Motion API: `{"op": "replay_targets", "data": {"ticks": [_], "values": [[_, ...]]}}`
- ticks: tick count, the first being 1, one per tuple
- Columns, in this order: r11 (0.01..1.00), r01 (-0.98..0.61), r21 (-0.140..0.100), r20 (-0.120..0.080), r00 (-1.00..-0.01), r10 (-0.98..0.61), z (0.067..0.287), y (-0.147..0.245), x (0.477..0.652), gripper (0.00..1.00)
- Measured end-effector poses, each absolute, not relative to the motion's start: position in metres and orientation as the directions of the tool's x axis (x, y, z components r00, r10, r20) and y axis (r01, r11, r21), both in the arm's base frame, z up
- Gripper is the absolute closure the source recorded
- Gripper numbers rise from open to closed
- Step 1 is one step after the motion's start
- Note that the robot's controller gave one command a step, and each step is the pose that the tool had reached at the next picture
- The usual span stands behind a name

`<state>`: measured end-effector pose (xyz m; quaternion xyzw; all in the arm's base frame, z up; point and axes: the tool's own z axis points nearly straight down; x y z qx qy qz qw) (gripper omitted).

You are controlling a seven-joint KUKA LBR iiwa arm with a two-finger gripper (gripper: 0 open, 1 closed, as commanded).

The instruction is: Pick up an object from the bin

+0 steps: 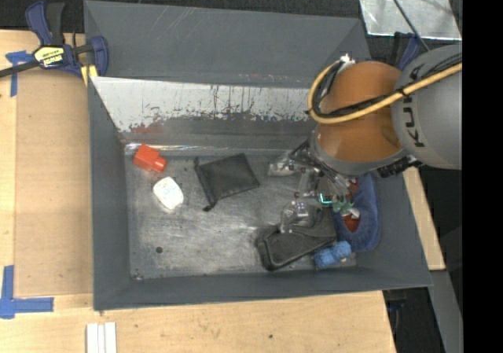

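Observation:
My gripper point(303, 204) hangs low over the bin's right front part, under the arm's orange cover. Just below it lies a flat black pouch-like thing point(289, 248), with the gripper's tip at its upper edge. A small blue thing point(333, 255) rests against the pouch's right end. A blue cloth point(366, 218) lies along the right wall, with a small red thing point(351, 222) on it. Whether anything is held is hidden.
A dark grey square pad point(225, 176) lies in the middle of the bin floor. Farther left are a white rounded piece point(167, 193) and an orange block point(148, 159) near the back left corner. The arm comes in over the right wall.

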<state>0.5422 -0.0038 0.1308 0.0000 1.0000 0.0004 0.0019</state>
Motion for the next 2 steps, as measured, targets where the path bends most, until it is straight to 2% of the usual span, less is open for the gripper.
{"op": "replay_targets", "data": {"ticks": [1, 2], "values": [[0.999, -0.044, -0.002, -0.035, -0.998, -0.044, 0.1221, 0.0001, 0.5329, 0.0], [0.999, -0.045, 0.001, -0.023, -0.999, -0.045, 0.12, 0.0018, 0.5296, 1.0]]}}
